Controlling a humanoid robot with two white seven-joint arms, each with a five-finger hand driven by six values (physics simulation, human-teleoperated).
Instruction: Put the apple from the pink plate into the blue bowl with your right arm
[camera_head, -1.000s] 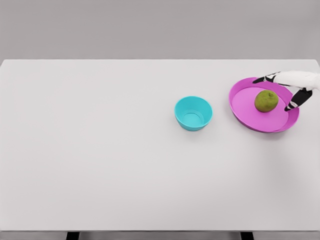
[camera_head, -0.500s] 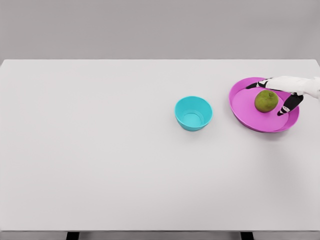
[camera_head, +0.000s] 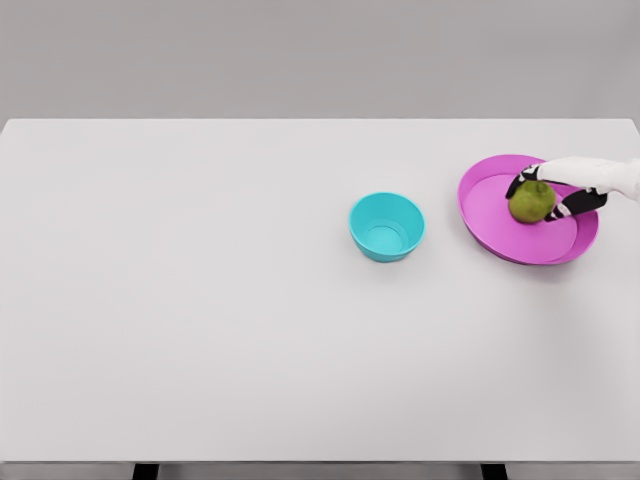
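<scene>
Apple (camera_head: 532, 201): green, sits inside the pink plate (camera_head: 492, 226), near its middle, on the plate floor. Not lifted, as far as the head view shows.

Right hand (camera_head: 562, 188): comes in from the right edge, over the plate's right rim. Fingers (camera_head: 517, 184) curl around the apple, dark tips on its far side and its right side, seemingly touching. Grip looks like a wrap from the side and behind, not from above. Cannot tell how far the thumb reaches under the fruit.

Risks, judged from this frame:
- Apple is round and smooth; if the wrap is only partial it may roll out toward the plate's open left part on lifting.
- Hand sits low by the rim; a lift with sideways pull could catch the rim and drag or tip the plate.
- Blue bowl (camera_head: 387, 226) stands well apart to the left, and its opening is small. A release off centre would let the apple strike the rim, bounce onto the counter (camera_head: 200, 330), or push the light bowl.

Count: one apple, one plate, one bowl, one hand in view. Left arm not in view.
</scene>
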